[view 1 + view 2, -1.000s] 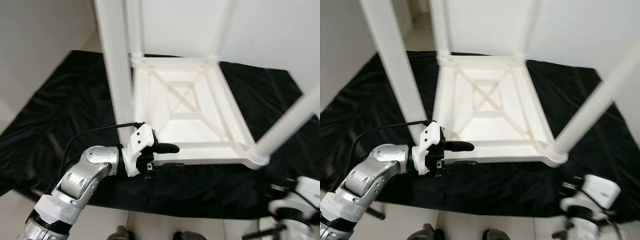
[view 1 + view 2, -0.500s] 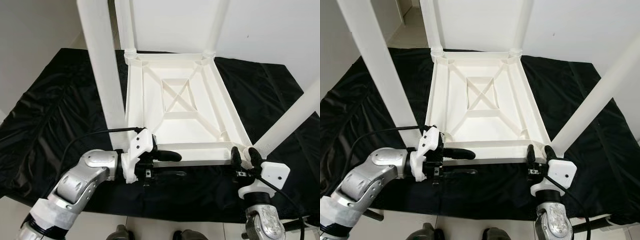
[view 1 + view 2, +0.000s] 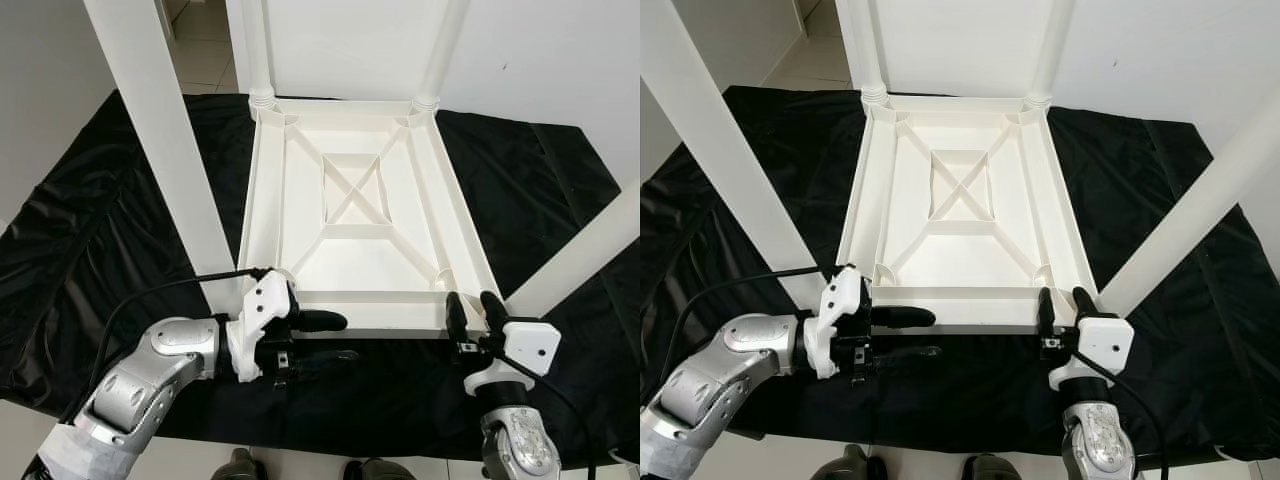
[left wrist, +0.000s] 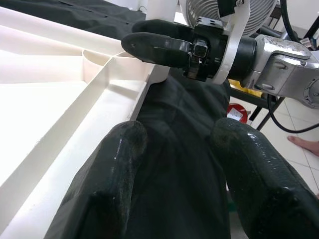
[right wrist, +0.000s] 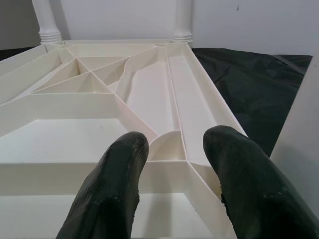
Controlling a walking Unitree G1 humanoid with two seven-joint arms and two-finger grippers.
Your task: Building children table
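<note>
White plastic children's table (image 3: 355,210) lies upside down on a black sheet (image 3: 100,230) spread over a work table, ribbed underside facing up with an X-brace in a central rectangle. Four white legs stand up from its corners: two far ones at about 11 and 1 o'clock of the tabletop, near-left leg (image 3: 165,150) at 8 o'clock, near-right leg (image 3: 585,250) at 4 o'clock, slanting out of the head view. Left gripper (image 3: 325,335) sits at the near edge of the tabletop, toward its 7 o'clock corner, pointing across to the robot's right; upper finger (image 3: 320,320) lies along the top of the near rim, lower finger (image 3: 325,355) below it over the sheet, so the jaws are apart and straddle the rim without a confirmed clamp. Right gripper (image 3: 470,315) sits at the same near edge toward the 5 o'clock corner, just beside the base of the near-right leg, fingers pointing away from the robot. In the right wrist view its fingers (image 5: 112,189) stand spread, the rim and corner socket of the tabletop showing between them; jaws open, contact with the rim cannot be told. Left wrist view looks along the rim, right gripper (image 4: 159,45) at its far end.
</note>
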